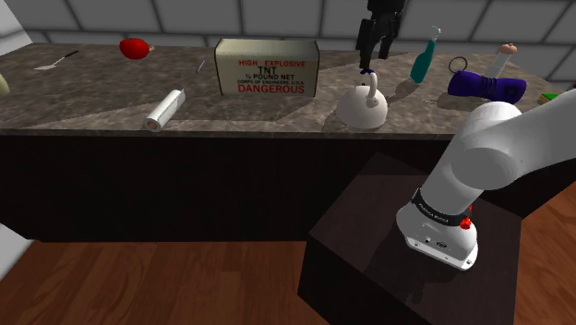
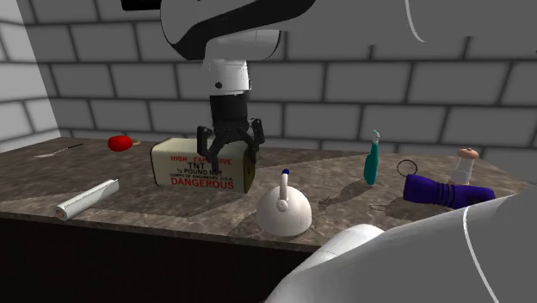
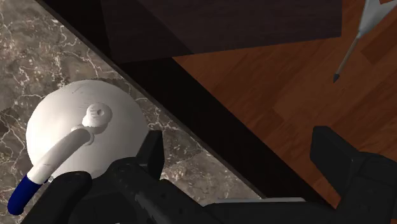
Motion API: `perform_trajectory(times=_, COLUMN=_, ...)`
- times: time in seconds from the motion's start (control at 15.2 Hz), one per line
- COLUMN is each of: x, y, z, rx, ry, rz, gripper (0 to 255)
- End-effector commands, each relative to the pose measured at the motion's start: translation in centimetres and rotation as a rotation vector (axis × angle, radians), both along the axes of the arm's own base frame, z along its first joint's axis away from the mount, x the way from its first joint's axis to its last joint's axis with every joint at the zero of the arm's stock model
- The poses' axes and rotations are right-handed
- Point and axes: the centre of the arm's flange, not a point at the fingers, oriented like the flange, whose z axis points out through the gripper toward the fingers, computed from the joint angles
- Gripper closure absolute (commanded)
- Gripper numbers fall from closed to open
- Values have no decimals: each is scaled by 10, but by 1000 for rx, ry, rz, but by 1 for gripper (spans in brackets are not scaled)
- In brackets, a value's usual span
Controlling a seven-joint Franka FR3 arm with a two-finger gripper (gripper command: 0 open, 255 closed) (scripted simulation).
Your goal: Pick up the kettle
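The kettle [image 1: 361, 108] is a white dome with a small lid knob and an arched white handle that ends in a blue tip. It stands upright near the front edge of the dark marble counter [image 1: 83, 102]. My black gripper [image 1: 375, 54] hangs open in the air above the kettle, touching nothing. From the second exterior view the gripper [image 2: 231, 153] is higher than the kettle [image 2: 284, 212] and nearer the TNT box. In the wrist view the kettle [image 3: 83, 135] lies outside one finger of the gripper [image 3: 245, 159], not between the two.
A cream TNT box [image 1: 267, 66] stands just left of the kettle in the shoulder view. A teal bottle [image 1: 425, 57], a purple object [image 1: 486, 88] and a small capped bottle [image 1: 503, 57] are to its right. A white roll [image 1: 165, 109] and a red object [image 1: 135, 48] lie further left.
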Motion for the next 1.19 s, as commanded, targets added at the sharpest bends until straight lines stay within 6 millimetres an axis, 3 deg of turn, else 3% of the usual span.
perform_trajectory(times=0.0, x=0, y=0, z=0, rx=0, ry=0, rz=0, gripper=0)
perform_trajectory(times=0.33, x=33, y=-58, z=-31, rx=25, ry=37, rz=-232, gripper=0)
perform_trajectory(times=0.59, x=49, y=-109, z=-58, rx=44, ry=67, rz=-418, gripper=0)
perform_trajectory(times=1.12, x=49, y=-212, z=-115, rx=84, ry=127, rz=-790, gripper=0)
